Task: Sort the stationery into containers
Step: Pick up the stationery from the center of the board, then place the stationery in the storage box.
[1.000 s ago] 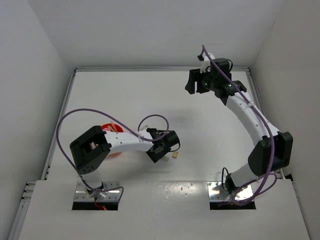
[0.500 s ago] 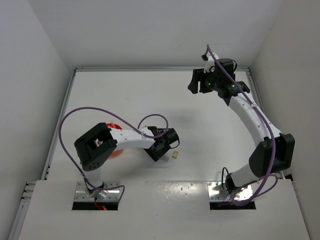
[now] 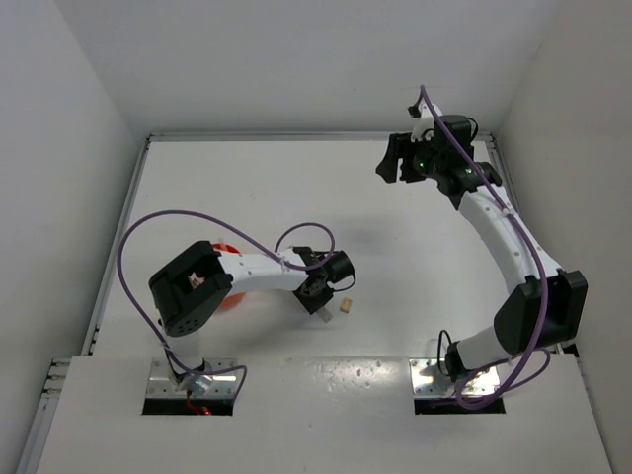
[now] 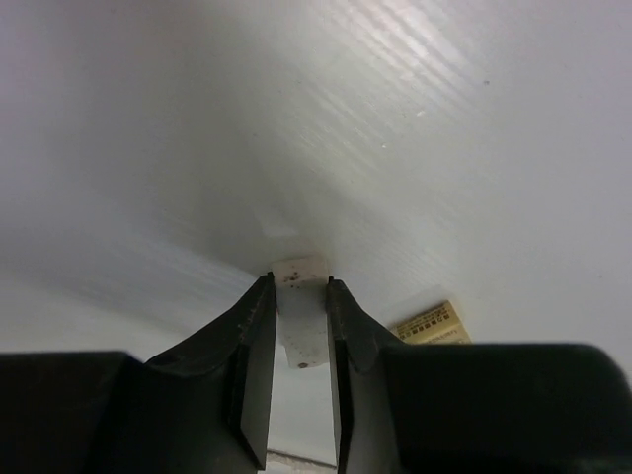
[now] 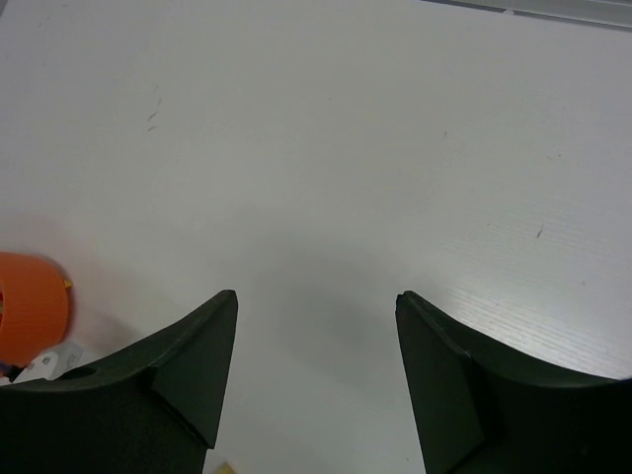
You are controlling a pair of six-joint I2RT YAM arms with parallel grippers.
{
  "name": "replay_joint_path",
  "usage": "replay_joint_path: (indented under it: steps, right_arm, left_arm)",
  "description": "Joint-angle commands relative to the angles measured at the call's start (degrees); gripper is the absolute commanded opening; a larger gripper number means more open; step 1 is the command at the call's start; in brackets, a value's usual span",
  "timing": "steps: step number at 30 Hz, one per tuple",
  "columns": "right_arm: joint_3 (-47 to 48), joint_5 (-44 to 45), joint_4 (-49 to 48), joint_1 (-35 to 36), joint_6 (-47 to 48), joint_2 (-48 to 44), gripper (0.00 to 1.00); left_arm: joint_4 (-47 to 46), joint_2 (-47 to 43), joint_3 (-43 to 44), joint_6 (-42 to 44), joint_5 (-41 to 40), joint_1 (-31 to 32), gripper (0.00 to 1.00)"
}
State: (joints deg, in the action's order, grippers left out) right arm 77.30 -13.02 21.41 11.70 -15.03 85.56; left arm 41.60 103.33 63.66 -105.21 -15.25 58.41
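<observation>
My left gripper (image 3: 323, 302) is low over the table near its front middle and is shut on a small white eraser (image 4: 301, 316), which sits between its jaws. A yellow eraser (image 3: 347, 306) lies on the table just to the right of it, apart from the jaws, and shows in the left wrist view (image 4: 431, 323). The orange bowl (image 3: 223, 286) is mostly hidden behind my left arm; its edge shows in the right wrist view (image 5: 32, 308). My right gripper (image 3: 398, 161) is open and empty, raised at the far right. No pens or markers are in view.
White walls stand close on the left, back and right of the table (image 3: 296, 197). A raised rim runs along the table's far edge (image 5: 553, 10). My left arm's purple cable (image 3: 128, 247) loops over the left side.
My left gripper has shifted slightly down and towards the yellow eraser. My right gripper has moved a little to the right and farther back.
</observation>
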Motion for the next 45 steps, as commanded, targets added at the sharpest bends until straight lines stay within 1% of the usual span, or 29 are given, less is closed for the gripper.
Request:
replay_joint_path:
  steps: [1,2,3,4,5,6,7,8,9,10,11,12,13,14,16,17,18,19,20,21,22,24,25,27,29,32,35,41,45]
  right_arm:
    - [-0.57,-1.49,-2.25,-0.98,-1.06,-2.06,0.66]
    - [-0.57,-2.1,-2.25,-0.98,-1.06,-2.06,0.66]
    - [-0.57,-2.62,-2.77,-0.98,-1.06,-2.06,0.66]
    - [-0.57,-3.59,-2.78,-0.98,-1.06,-2.06,0.61]
    - [-1.09,-4.2,-2.78,-0.98,-1.06,-2.06,0.55]
    - [-1.1,-4.82,-2.78,-0.98,-0.19,-2.06,0.46]
    - [-1.62,-5.44,-3.39,-1.5,0.34,-2.06,0.15]
    - [-2.41,-6.31,-4.26,-1.51,0.35,-2.06,0.06]
    - [-2.41,-7.02,-4.79,-1.51,0.96,-2.67,0.02]
    - [-3.2,-7.02,-4.8,-1.51,1.57,-2.68,0.08]
    - [-3.73,-7.72,-5.49,-1.51,1.58,-2.68,0.19]
    - [-4.34,-8.86,-6.2,-1.51,2.28,-3.2,0.32]
    - [-4.35,-9.65,-6.2,-1.51,2.28,-3.21,0.49]
    - [-4.35,-10.27,-6.9,-1.51,2.89,-3.21,0.53]
    - [-5.05,-11.5,-7.43,-1.51,2.9,-3.21,0.55]
    - [-5.57,-11.51,-7.43,-1.51,2.9,-3.21,0.55]
    - [-5.58,-11.51,-7.43,-1.51,2.9,-3.21,0.55]
    - [-5.58,-11.51,-7.43,-1.51,2.9,-3.21,0.55]
    - [-5.58,-11.51,-7.43,-1.51,2.38,-3.21,0.55]
    - [-5.58,-11.51,-7.43,-1.51,2.37,-3.21,0.55]
    - [-5.58,-11.51,-7.43,-1.51,2.37,-3.21,0.55]
    - [-5.58,-12.21,-7.43,-1.51,1.85,-2.59,0.55]
    - [-5.58,-12.73,-7.43,-1.51,1.84,-2.59,0.55]
    - [-5.58,-12.74,-7.43,-1.51,1.84,-2.06,0.55]
    - [-5.58,-12.74,-7.43,-1.51,1.84,-2.06,0.55]
    - [-5.58,-12.74,-7.43,-2.04,1.32,-2.06,0.55]
    - [-5.58,-12.74,-7.43,-2.56,1.32,-2.59,0.55]
    - [-6.19,-12.74,-7.96,-3.09,1.32,-2.07,0.55]
    - [-6.19,-12.74,-7.96,-3.09,1.32,-2.06,0.55]
  left_arm:
    - [4.61,-0.14,6.1,4.56,-3.97,-0.14,0.21]
    - [6.37,-1.19,8.04,5.79,-6.18,0.47,0.19]
    - [10.47,-2.85,12.15,8.5,-11.59,0.47,0.15]
    - [12.86,-3.91,14.37,9.75,-14.96,1.08,0.13]
    - [17.67,-5.06,16.3,10.72,-18.56,1.09,0.1]
    - [19.9,-7.85,18.93,12.73,-22.16,1.09,0.08]
    - [21.48,-9.53,19.65,14.14,-28.37,1.09,0.04]
    - [22.89,-11.38,19.66,15.11,-31.31,1.09,0.03]
    - [26.39,-13.31,19.66,15.12,-34.03,1.09,0.03]
    - [27.47,-17.42,18.53,15.73,-38.67,-1.0,0.03]
    - [30.26,-19.46,17.74,15.74,-40.89,-2.15,0.03]
    - [31.25,-21.48,15.9,15.74,-44.92,-3.47,0.03]
    - [32.04,-25.5,15.01,16.34,-46.79,-6.27,0.03]
    - [32.92,-27.63,14.31,16.35,-48.55,-7.6,0.03]
    - [31.09,-32.11,12.03,23.09,-53.45,-10.75,0.03]
    - [28.82,-36.92,11.15,27.21,-54.96,-11.91,0.03]
    - [26.62,-39.58,10.09,30.21,-56.11,-13.22,0.03]
    - [23.38,-42.31,7.12,34.15,-57.51,-14.45,0.03]
    - [19.43,-45.12,5.18,38.37,-57.53,-16.99,0.03]
    - [11.04,-50.28,3.25,46.24,-57.53,-18.32,0.03]
    - [6.6,-52.51,-0.51,50.5,-56.4,-19.55,0.01]
    - [-1.31,-55.15,-3.7,56.75,-55.86,-22.19,0.0]
    - [-2.13,-55.16,-5.72,57.39,-56.47,-23.16,0.0]
    - [-2.14,-52.98,-6.44,56.79,-56.47,-26.58,0.0]
    - [-2.66,-48.41,-7.23,56.78,-52.97,-30.26,0.0]
    - [-5.21,-44.46,-8.54,56.86,-48.93,-33.26,0.0]
    - [-14.06,-43.91,-11.44,61.69,-42.87,-36.42,0.0]
    - [-17.51,-40.93,-13.12,63.1,-35.13,-42.14,0.0]
    - [-19.54,-39.79,-15.67,64.16,-30.03,-43.91,0.0]
